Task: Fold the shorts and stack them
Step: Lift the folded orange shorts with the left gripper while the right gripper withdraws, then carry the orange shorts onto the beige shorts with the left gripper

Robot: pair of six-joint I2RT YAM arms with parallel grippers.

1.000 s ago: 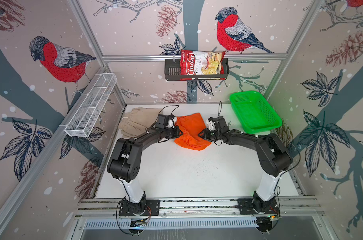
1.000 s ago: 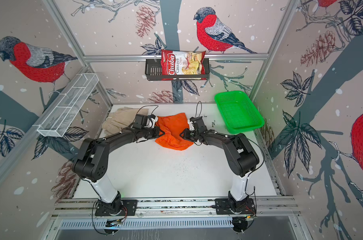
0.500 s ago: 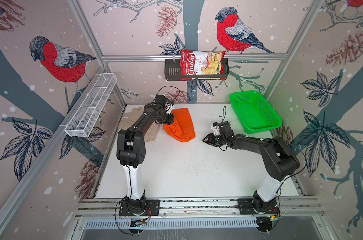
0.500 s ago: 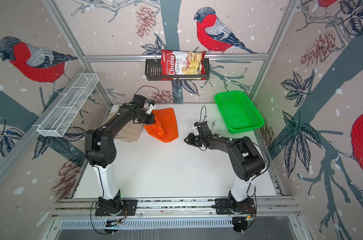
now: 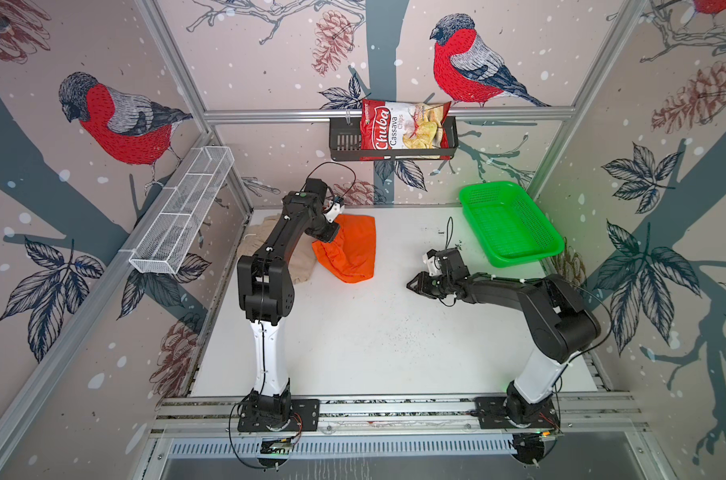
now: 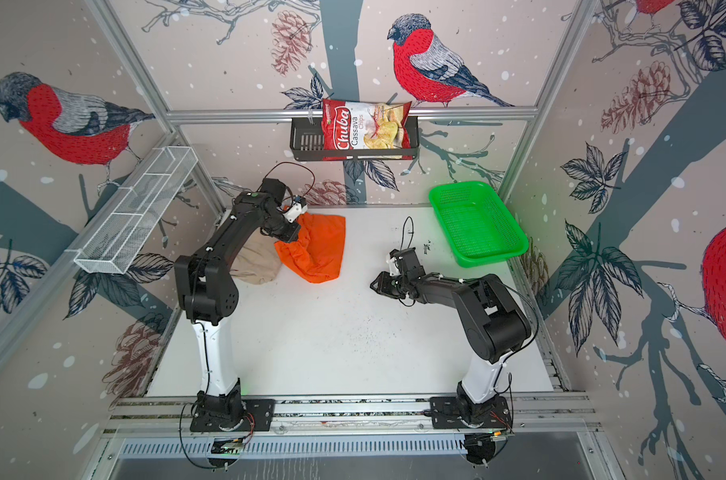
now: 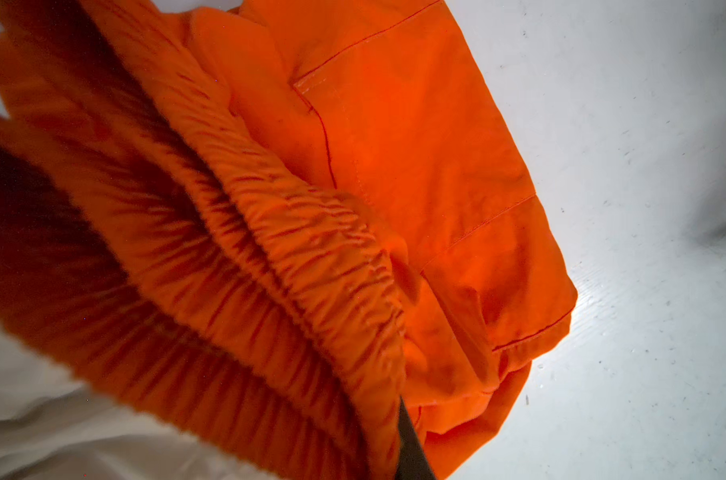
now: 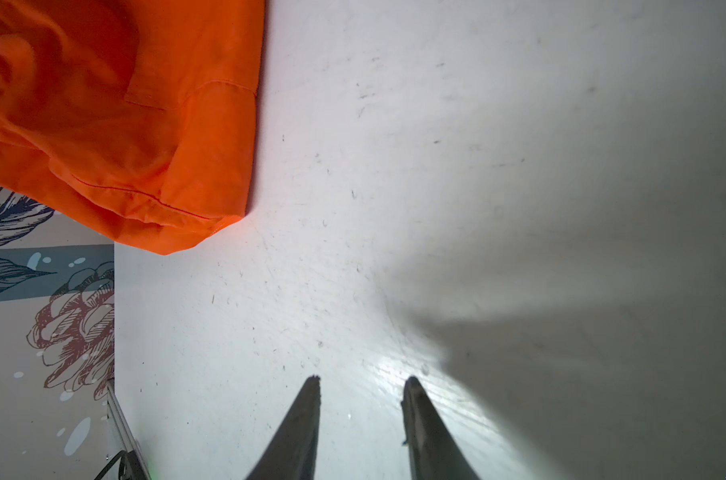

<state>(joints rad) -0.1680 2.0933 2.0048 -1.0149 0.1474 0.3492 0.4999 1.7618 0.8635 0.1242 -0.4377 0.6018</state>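
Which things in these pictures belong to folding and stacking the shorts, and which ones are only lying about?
Belong to the job:
- orange shorts
- beige shorts

Only lying about:
- green basket
- chips bag
- black wall shelf
- white wire rack

Left arm (image 5: 284, 237) far back, left gripper (image 5: 328, 237) pinched closed; right arm (image 5: 494, 286) low and outstretched, right gripper (image 8: 359, 380) parted.
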